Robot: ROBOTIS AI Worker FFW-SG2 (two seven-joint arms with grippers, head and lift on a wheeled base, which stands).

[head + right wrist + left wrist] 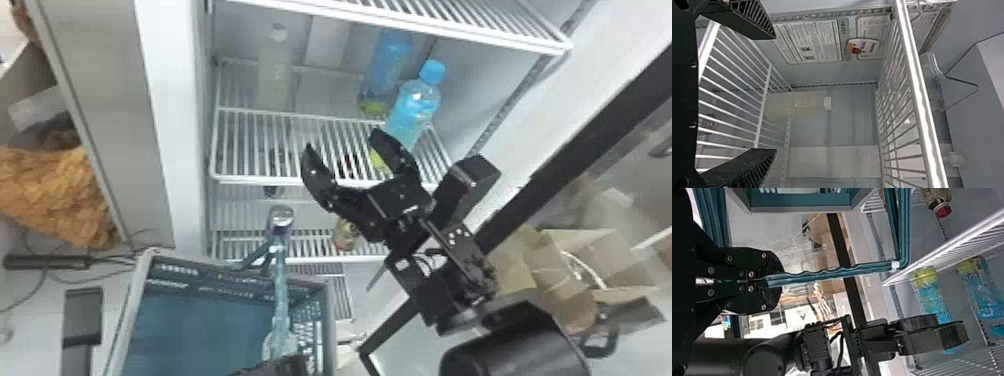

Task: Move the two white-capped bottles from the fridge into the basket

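A pale bottle with a white cap (275, 75) stands at the left of the fridge's middle shelf; this white-capped bottle (797, 105) is also between my spread fingers in the right wrist view, farther in and untouched. My right gripper (341, 141) is open at the shelf's front, right of that bottle; it is the open gripper (775, 93) in its wrist view. At the bottom edge is my left gripper (280, 367). In its wrist view the left gripper (774, 281) is shut on the handle (828, 273) of the blue-green basket (225, 295), which is below and left of the shelf.
Two blue bottles (412, 107) stand at the middle shelf's right, close beyond the right gripper. A jar (345, 234) is on the lower shelf. The upper wire shelf (450, 25) overhangs the bottles. Cardboard boxes (565, 270) are outside at the right.
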